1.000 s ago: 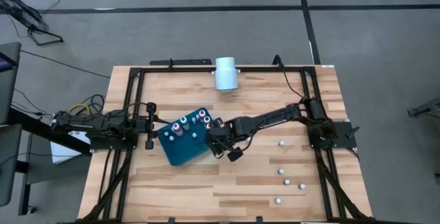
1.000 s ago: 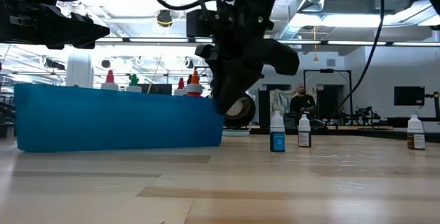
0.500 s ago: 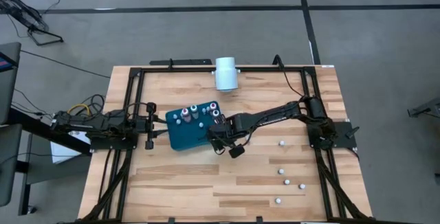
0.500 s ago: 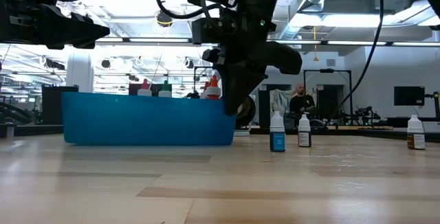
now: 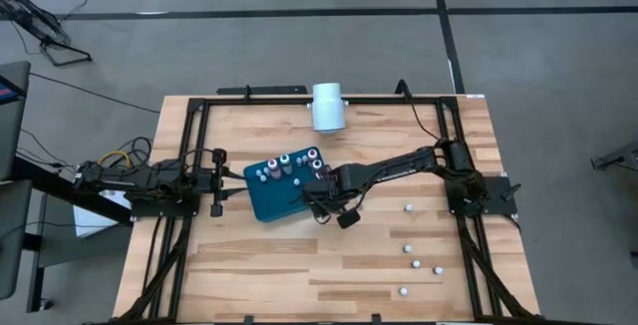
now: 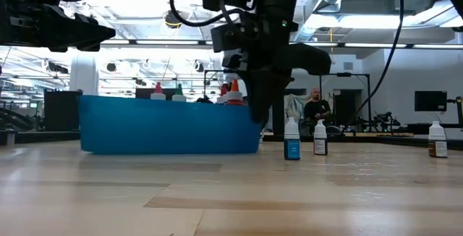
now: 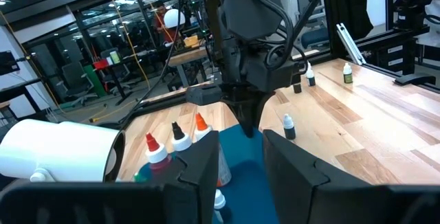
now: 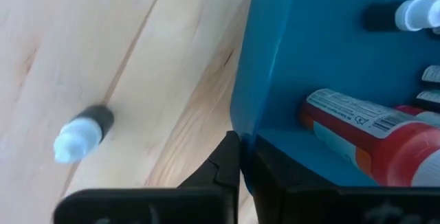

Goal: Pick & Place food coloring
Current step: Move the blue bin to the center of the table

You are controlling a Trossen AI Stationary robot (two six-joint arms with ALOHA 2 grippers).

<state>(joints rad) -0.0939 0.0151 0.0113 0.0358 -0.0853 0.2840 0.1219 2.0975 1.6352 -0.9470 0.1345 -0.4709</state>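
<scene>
The teal tray lies flat on the table's middle with several food coloring bottles standing in it, their red, orange and white tips showing over its wall. A red bottle stands just inside the wall. My right gripper reaches down at the tray's right side and is shut on its wall. More food coloring bottles stand loose on the right half of the table. My left gripper waits level at the left edge, open, touching nothing. My right gripper pinches the tray's right wall near its near corner. One finger is outside over the wood and the other inside over the tray floor. The fingers come steeply from above. The tray rests flat on the table.
A large white cylinder lies at the far edge. One loose bottle stands close outside the tray by my right gripper. Several others are scattered near the right front. Bare wood lies in front of the tray.
The tray has slid a little toward the table's right and far edges. It has also turned about on the table: its left end has swung toward the far edge, so it now sits squarer to the table. My right gripper has stayed at the tray's right wall.
</scene>
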